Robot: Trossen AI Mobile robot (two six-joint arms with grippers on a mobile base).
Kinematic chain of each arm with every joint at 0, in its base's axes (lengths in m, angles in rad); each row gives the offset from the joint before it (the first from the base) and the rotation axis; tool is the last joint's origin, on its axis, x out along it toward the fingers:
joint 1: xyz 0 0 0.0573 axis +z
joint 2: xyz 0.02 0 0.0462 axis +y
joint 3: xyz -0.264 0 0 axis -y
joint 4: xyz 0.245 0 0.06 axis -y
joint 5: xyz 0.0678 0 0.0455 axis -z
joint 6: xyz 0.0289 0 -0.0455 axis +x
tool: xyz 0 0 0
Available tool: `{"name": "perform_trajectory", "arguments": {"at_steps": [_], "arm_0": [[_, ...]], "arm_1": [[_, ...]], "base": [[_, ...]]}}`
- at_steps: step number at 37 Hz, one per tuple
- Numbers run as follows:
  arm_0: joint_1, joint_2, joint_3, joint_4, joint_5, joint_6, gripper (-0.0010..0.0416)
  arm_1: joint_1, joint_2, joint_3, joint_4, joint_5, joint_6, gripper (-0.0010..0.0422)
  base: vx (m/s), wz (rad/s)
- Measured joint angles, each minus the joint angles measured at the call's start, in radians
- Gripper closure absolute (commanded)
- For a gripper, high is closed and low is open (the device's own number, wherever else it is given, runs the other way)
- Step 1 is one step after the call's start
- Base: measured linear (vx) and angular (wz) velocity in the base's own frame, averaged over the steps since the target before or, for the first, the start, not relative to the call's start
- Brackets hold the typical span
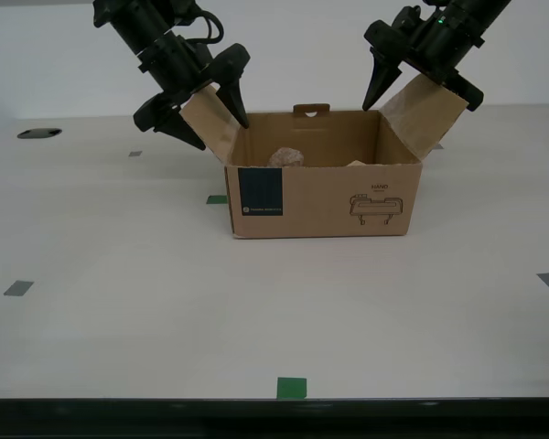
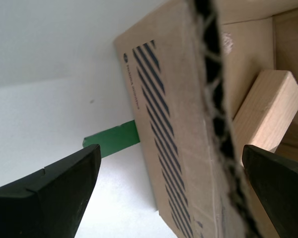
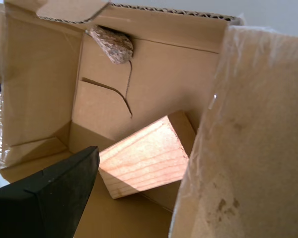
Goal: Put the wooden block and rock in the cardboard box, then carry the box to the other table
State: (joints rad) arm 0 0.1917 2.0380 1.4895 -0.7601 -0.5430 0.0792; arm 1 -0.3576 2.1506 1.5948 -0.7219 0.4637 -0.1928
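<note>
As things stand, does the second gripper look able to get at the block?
Probably not directly: my second gripper straddles the box flap, jaws open either side, so one jaw sits outside and the flap blocks a grasp on the block.

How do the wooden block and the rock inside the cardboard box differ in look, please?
The wooden block is pale, flat-faced and straight-edged; the rock is pinkish-brown, rough and lumpy. The block also looks clearly bigger than the rock. Both lie inside the cardboard box.
</note>
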Motion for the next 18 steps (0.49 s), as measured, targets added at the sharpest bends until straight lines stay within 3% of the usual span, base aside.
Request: {"name": "perform_trajectory", "arguments": {"at_steps": [18], "arm_0": [[0.004,0.0,0.0,-0.01,0.0,0.016,0.0016]], "arm_1": [[0.0,0.001,-0.002,-0.002,-0.013,0.0,0.0023]], "base": [[0.0,0.0]]}}
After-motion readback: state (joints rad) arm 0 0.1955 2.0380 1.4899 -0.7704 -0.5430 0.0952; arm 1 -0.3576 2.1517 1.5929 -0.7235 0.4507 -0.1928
